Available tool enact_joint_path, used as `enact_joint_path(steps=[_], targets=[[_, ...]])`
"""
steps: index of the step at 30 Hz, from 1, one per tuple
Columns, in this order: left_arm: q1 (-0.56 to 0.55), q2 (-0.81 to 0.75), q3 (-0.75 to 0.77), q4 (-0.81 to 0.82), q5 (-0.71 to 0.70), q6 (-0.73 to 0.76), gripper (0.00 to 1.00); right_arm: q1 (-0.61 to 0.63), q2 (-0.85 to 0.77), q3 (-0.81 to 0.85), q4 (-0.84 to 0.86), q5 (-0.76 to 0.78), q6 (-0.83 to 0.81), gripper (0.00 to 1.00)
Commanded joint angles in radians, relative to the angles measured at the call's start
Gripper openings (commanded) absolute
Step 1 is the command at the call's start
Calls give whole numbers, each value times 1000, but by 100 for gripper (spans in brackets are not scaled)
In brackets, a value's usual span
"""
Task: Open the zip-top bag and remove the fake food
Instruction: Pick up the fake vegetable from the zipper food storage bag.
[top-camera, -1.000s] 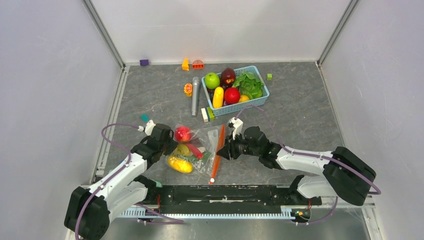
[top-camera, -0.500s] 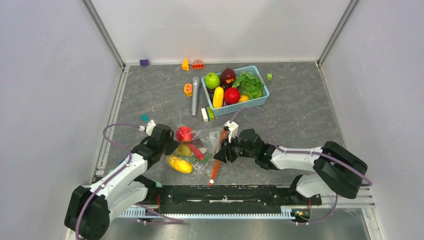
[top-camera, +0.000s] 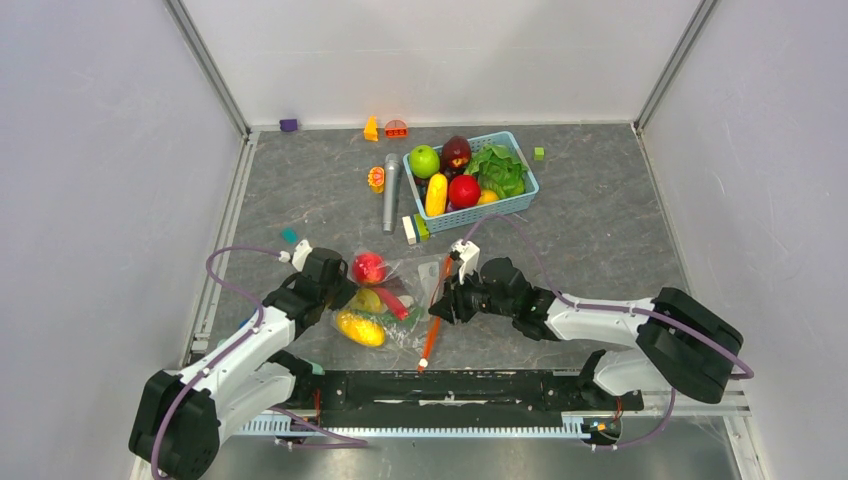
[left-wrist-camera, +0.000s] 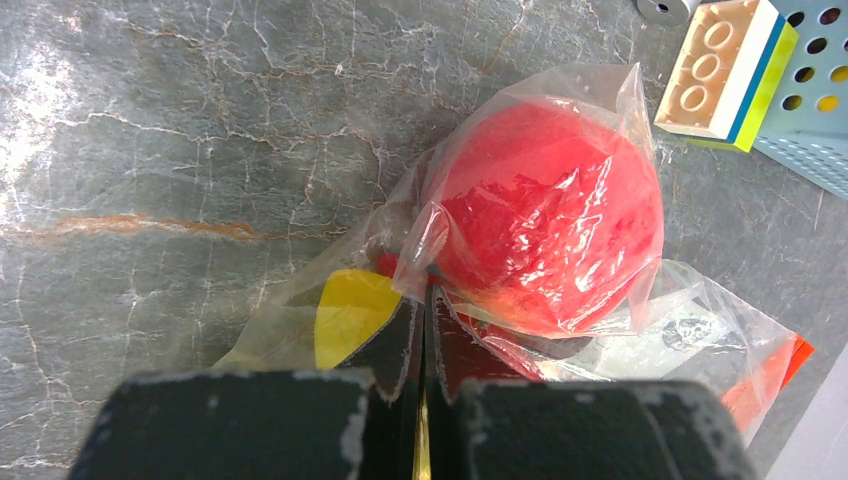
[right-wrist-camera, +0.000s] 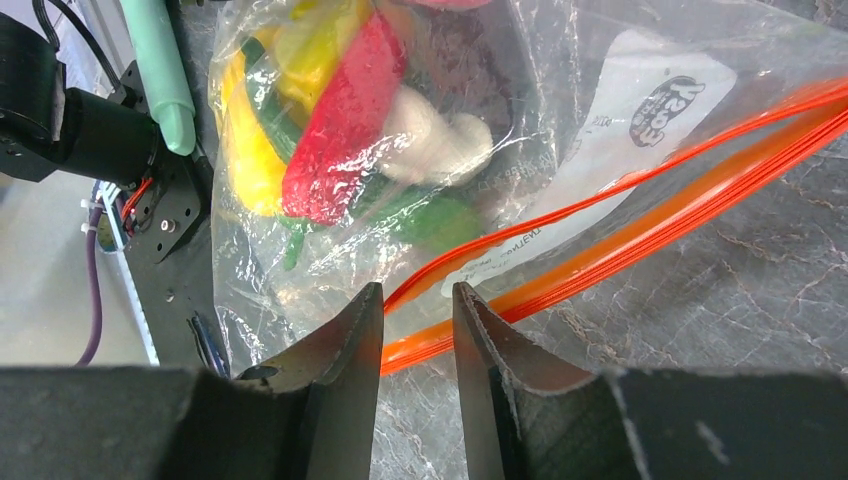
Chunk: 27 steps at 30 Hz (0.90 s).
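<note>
- The left gripper (left-wrist-camera: 425, 300) is pinched tight on a fold of the zip-top bag (left-wrist-camera: 700, 330), just below the red fruit (left-wrist-camera: 550, 210).
- The right gripper (right-wrist-camera: 415, 300) stands narrowly apart, its fingers astride the orange zip strip (right-wrist-camera: 600, 255).
- The bag, with the fake food (top-camera: 365, 300) inside, lies at the lower centre of the top view.
- Since a second ago the right gripper has edged left; the left arm hasn't moved.

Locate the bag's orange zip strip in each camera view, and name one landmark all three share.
Top external: the zip strip lies just below centre, running toward the table's near edge.
Left wrist: only its end shows, at the lower right edge.
Right wrist: it crosses diagonally, lower middle to upper right.
Shared landmark: the clear zip-top bag.
</note>
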Motion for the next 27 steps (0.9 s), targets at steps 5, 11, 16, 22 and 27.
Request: enact_joint_path(steps=[5,11,16,22,27], targets=[[2,-9,-7,16,9,26,2,4,-17,9,17,24,-20,36],[3,-5,-4,16,10,26,2,4,-34,-8,23,23,-30,31],[3,-4,1,17,10,26,2,3,-62,-41,52,-4,-34,23],[2,3,3,18,10,26,2,3,-101,-73,44,11,-55,18],[3,2,3,18,10,27,2,3,-84,-65,39,9,-64,11]])
